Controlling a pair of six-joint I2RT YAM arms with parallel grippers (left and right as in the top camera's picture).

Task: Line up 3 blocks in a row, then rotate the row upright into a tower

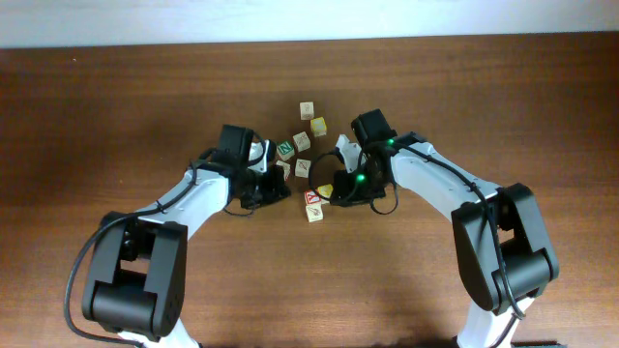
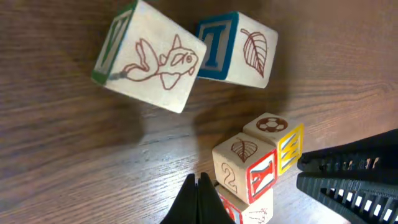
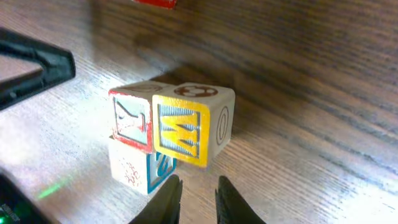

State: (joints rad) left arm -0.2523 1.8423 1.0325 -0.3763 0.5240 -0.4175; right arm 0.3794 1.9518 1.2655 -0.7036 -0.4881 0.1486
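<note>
Widen the narrow, empty right claw (image 3: pixel 198 200) to straddle the yellow-lettered block (image 3: pixel 184 135) squarely, then turn it without dragging the touching red-lettered block (image 3: pixel 132 121); the left claw (image 2: pixel 199 202) is closed, empty.

Overhead shot was evenly lit and pretty clean, with only soft shadows on the table (image 1: pixel 116 116) and a blown-out pale strip along the top edge. The blocks (image 1: pixel 303 141) came out tiny (letters basically unreadable). A green light glowed on the right arm (image 1: pixel 389 145). Left wrist view was dimmer. The fish block (image 2: pixel 152 59) looked sharp and threw a soft shadow onto the wood below it, while the left gripper (image 2: pixel 199 199) was just a dark blur. Right wrist view had white glare washing out the wood lower left, plus a green glint, and the top went soft.
</note>
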